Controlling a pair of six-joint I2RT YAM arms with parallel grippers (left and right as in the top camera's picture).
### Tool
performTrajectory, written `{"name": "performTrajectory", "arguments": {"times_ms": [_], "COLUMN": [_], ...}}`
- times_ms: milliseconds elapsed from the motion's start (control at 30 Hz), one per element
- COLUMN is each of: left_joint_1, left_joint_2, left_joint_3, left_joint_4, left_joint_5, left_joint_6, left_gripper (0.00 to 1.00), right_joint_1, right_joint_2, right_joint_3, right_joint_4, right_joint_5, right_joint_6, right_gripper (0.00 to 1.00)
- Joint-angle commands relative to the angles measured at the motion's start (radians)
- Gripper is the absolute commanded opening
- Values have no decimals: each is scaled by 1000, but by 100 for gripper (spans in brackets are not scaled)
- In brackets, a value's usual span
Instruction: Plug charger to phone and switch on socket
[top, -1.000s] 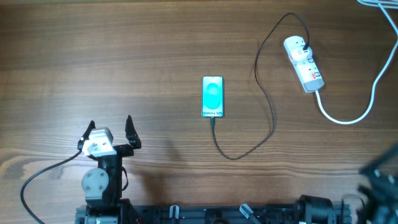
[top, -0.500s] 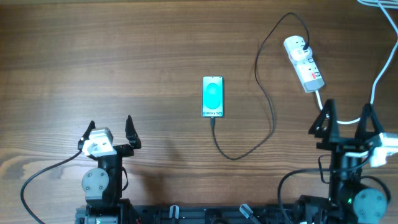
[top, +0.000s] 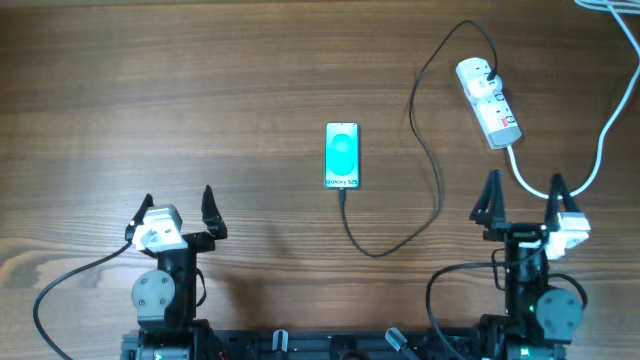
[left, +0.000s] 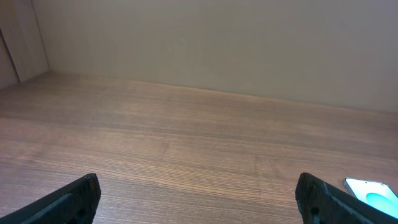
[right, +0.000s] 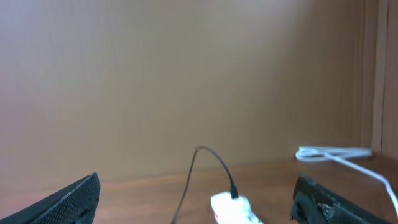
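Since the earlier overhead frames only the right hand (top: 523, 190) is shifting: from a dark blur at the near right corner it is coming in and leftward, and is now standing by the worktop's near edge, below the socket (top: 490, 105); everything else is staying put. At the centre the phone (top: 342, 155) is lying flat with its screen up and glowing teal, its short edge facing the robot so that the port is within reach of the arms. The charger (top: 432, 170) is running from that edge in a loop rightward and up to its white adapter, which is sitting in the socket; the plug tip is touching the phone, though whether it is fully seated cannot be told. The socket's red-marked switch is sitting toward its near end, which is probably why the right hand is closing in on this side. A thick white lead (top: 610, 130) is trailing off the socket, passing just beside that hand's fingers. Both hands are holding nothing, fingers spread wide apart; the left hand (top: 177, 205) is waiting well apart from the phone, over bare worktop (top: 200, 60).
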Motion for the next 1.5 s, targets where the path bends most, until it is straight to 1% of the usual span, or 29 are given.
{"name": "performTrajectory", "arguments": {"times_ms": [0, 67, 133, 433, 567, 1467], "left_joint_1": [5, 5, 5, 5, 5, 5], "left_joint_2": [-9, -9, -9, -9, -9, -9], "left_joint_3": [-8, -8, -8, -8, -8, -8], "left_joint_4": [3, 3, 3, 3, 3, 3], "left_joint_5": [12, 12, 12, 12, 12, 12], "left_joint_6": [15, 15, 15, 15, 15, 15], "left_gripper": [100, 100, 100, 100, 100, 100], "right_joint_1": [5, 5, 5, 5, 5, 5], "right_joint_2": [-16, -16, -16, -16, -16, -15], "right_joint_3": [-32, -32, -32, -32, -32, -32], "right_joint_4": [-80, -163, -215, -214, -214, -215], "right_joint_5": [18, 17, 9, -24, -31, -31], "right_joint_6": [-24, -76, -87, -99, -149, -149], "right_gripper": [99, 100, 100, 100, 100, 100]}}
